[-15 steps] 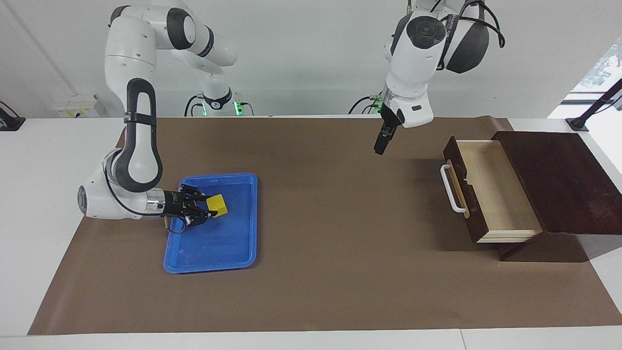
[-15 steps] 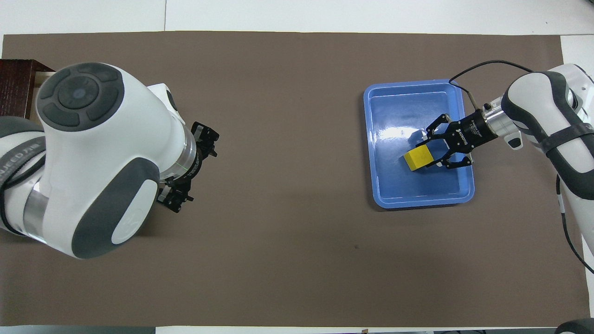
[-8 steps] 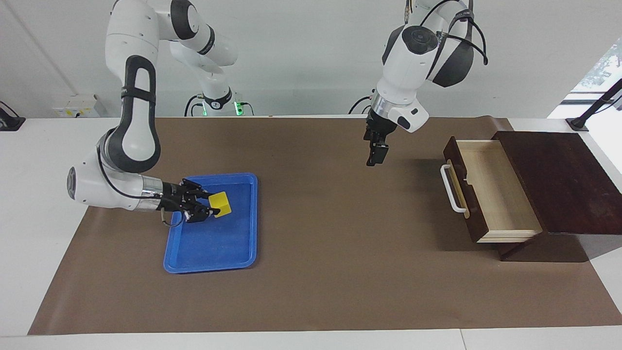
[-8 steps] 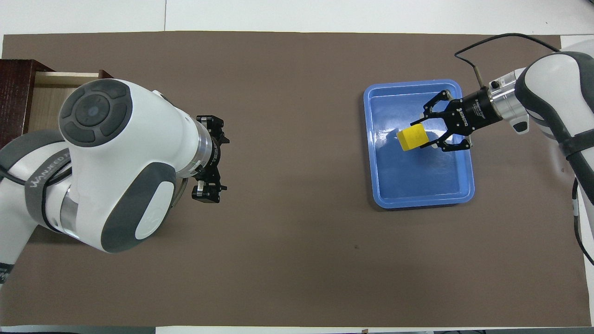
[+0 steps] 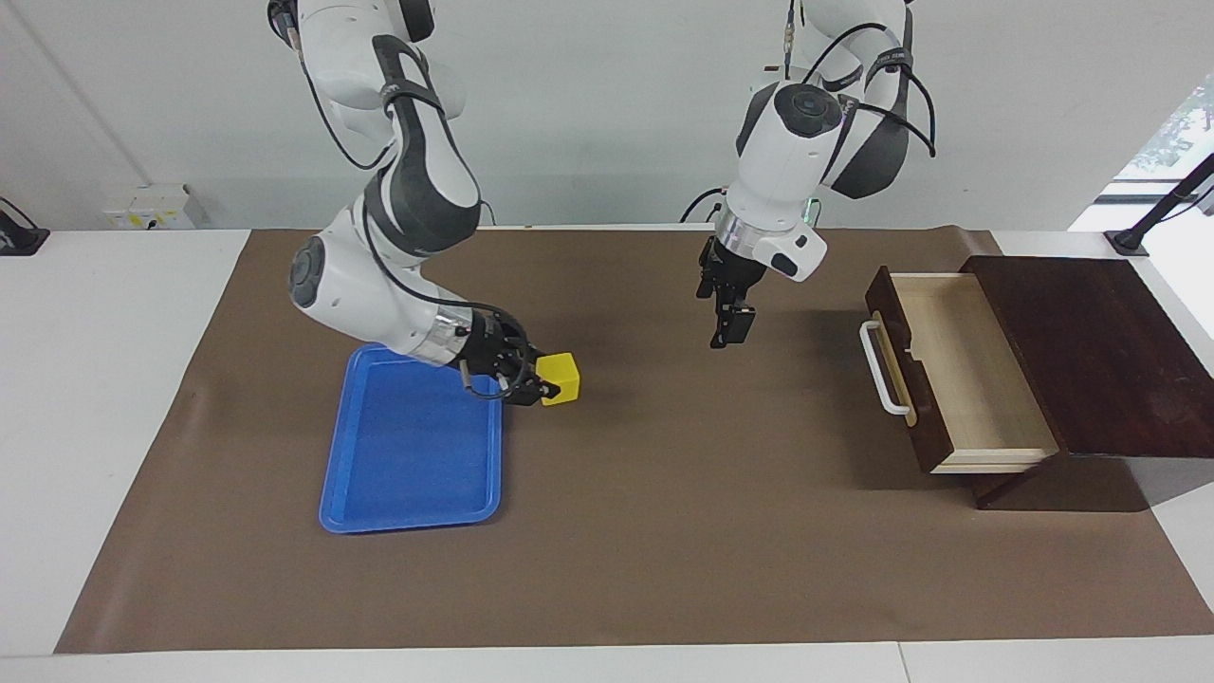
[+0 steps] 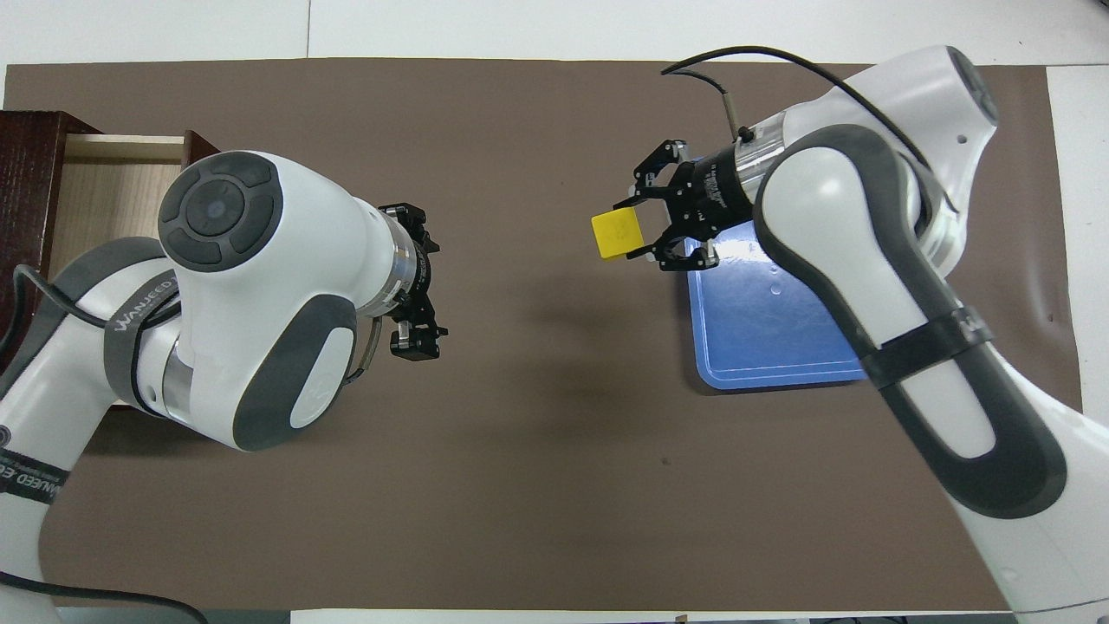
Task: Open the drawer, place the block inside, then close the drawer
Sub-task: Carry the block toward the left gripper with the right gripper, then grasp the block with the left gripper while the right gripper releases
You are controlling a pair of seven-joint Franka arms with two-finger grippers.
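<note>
The yellow block (image 5: 560,378) (image 6: 617,235) hangs in the air, with my right gripper (image 5: 545,381) (image 6: 634,229) shut on it. It is over the brown mat, just past the blue tray's edge on the side toward the drawer. The dark wooden drawer (image 5: 967,370) (image 6: 108,186) stands pulled out at the left arm's end, its pale inside bare and its white handle (image 5: 877,370) facing the middle of the table. My left gripper (image 5: 723,334) (image 6: 420,282) hangs open over the mat between tray and drawer, pointing down with nothing in it.
The blue tray (image 5: 408,455) (image 6: 780,334) lies on the mat at the right arm's end with nothing in it. The drawer's dark cabinet top (image 5: 1091,351) sits at the table's edge. A brown mat (image 5: 664,531) covers the table.
My right arm has lifted the block out of the tray and carried it toward the drawer's end. My left arm has drifted slightly toward the middle, still open.
</note>
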